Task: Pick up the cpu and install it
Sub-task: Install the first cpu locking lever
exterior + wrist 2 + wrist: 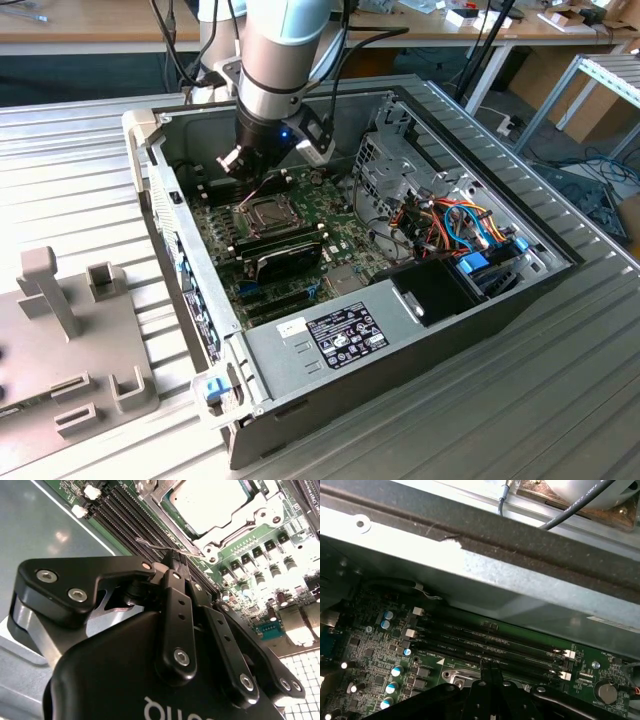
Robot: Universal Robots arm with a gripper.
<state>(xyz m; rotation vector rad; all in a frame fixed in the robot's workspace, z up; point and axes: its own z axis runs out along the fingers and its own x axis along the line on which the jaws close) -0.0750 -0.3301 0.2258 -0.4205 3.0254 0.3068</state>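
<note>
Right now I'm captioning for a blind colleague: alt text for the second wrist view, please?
The silvery cpu sits inside the socket's metal frame on the green motherboard. The black end effector, closed, hovers beside the socket near a thin wire lever.

Silvery cpu (207, 502), green motherboard (260, 536), black gripper (173, 558)

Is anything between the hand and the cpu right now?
Yes. The cpu sits under a metal frame that overlaps its edges, and a thin wire lever crosses just ahead of the hand.
</note>
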